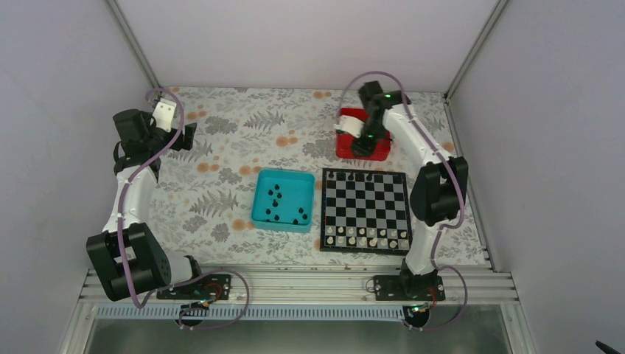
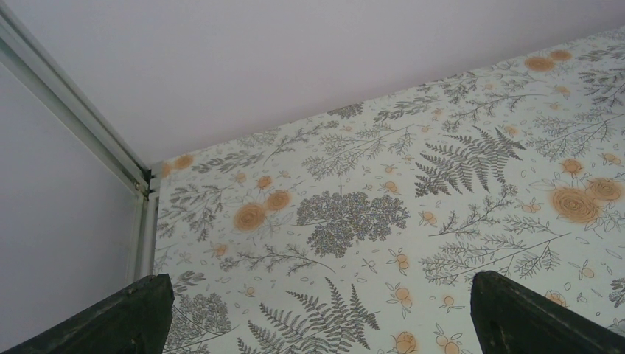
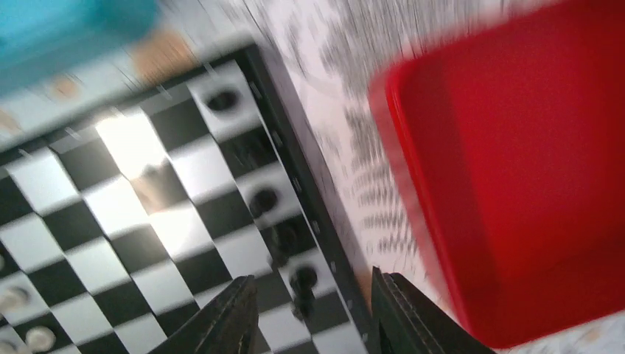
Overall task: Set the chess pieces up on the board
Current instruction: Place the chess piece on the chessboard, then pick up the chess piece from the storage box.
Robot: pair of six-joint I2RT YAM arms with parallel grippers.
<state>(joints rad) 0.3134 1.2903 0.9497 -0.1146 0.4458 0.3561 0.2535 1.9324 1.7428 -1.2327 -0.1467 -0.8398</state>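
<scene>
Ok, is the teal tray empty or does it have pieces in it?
Not empty. The top view shows several small black pieces scattered inside the teal tray, which sits left of the board.

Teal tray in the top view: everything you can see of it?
The teal square plastic-looking tray lies flat on the floral tablecloth, mid-table, just left of the black-and-grey checkered chessboard with a narrow gap between. Shallow, raised walls, rounded corners. Several small black chess pieces sit scattered inside. Neither arm touches it.
</scene>
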